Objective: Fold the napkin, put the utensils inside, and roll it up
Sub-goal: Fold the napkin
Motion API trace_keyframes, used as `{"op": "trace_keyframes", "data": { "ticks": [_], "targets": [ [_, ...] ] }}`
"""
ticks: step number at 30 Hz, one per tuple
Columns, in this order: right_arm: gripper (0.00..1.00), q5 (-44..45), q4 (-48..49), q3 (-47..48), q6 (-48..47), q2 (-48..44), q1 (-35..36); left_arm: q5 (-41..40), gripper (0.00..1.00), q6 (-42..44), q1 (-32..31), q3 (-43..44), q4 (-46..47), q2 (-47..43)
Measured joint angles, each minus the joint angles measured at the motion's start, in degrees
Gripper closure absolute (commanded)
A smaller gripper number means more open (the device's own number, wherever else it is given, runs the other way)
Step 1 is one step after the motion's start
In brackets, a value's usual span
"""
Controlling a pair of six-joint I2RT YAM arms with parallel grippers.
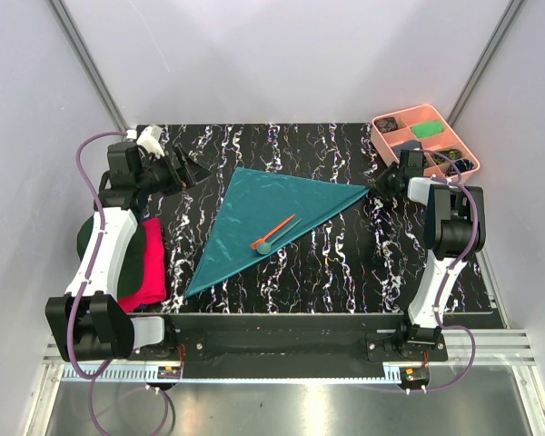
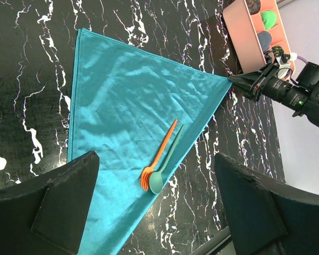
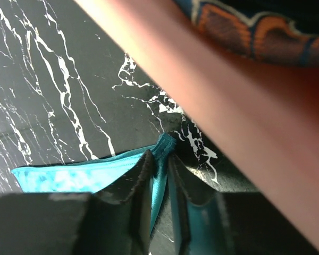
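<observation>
- So, nearest: one orange fork (image 1: 279, 226) and one teal spoon (image 1: 264, 245), two utensils, lie side by side on the napkin (image 1: 254, 204), by its long edge.
- One napkin lies on the bench (image 1: 345, 263), folded to a triangle, apparently once; rolling is not yet done.
- The right pincer (image 3: 159, 160) pinches its right corner; the left pincer (image 1: 193, 171) hovers spread, far left.

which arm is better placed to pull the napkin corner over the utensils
Right. The right claw is shut on the napkin's corner, so it can likely draw it over the utensils. The left claw is open, holding nothing, beside the cloth.
</observation>
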Motion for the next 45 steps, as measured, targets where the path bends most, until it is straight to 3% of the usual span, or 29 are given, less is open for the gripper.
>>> {"op": "trace_keyframes", "data": {
  "ticks": [8, 30, 35, 45],
  "targets": [
    [1.0, 0.15, -1.03, 0.74, -1.16, 0.52, -0.02, 0.02, 0.08, 0.0, 0.0, 0.0, -0.02, 0.09],
    [1.0, 0.17, -3.72, 2.03, -5.75, -2.89, 1.4, 0.02, 0.08, 0.0, 0.0, 0.0, -0.02, 0.11],
    [1.0, 0.37, -3.02, 2.03, -6.43, -6.91, 9.14, 0.04, 0.08, 0.0, 0.0, 0.0, 0.0, 0.11],
    [1.0, 0.39, 4.35, -3.28, -3.06, -9.2, 34.36, 0.37, 0.08, -0.09, 0.0, 0.0, 0.07, 0.11]
  ]
}}
